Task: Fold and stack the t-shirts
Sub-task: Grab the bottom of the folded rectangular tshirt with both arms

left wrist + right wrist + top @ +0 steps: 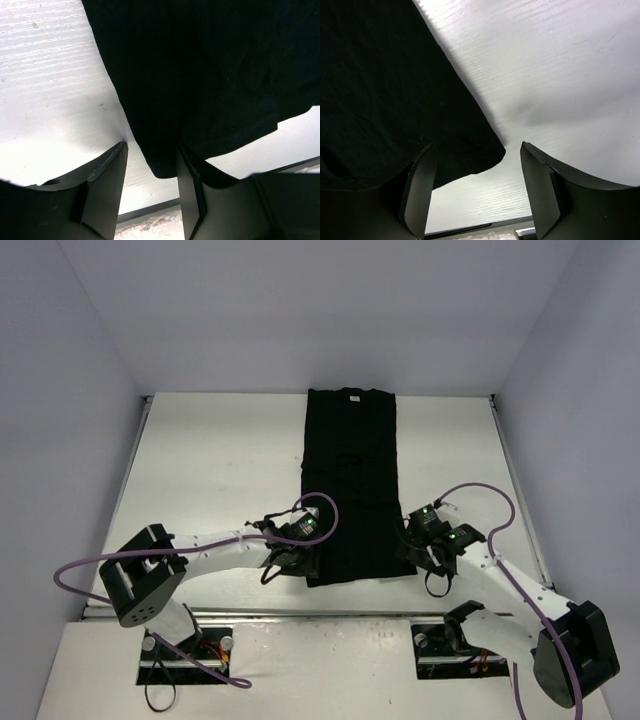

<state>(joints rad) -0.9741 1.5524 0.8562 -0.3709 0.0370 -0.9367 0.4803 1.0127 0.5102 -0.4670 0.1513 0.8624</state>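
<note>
Left gripper (151,149), jaws partly apart, straddles the near-left corner of the t-shirt (350,480). Right gripper (477,146), jaws wider, straddles the near-right corner. Neither yet pinches cloth. The t-shirt lies flat as a long narrow strip, its collar end at the far edge of the white worktop (215,455). Step in hand, by judgement: taking the hem for a lengthwise fold. The next move calls for both jaws to catch all layers, then carry the hem evenly toward the collar. Plain pale walls (300,310) enclose the worktop.
</note>
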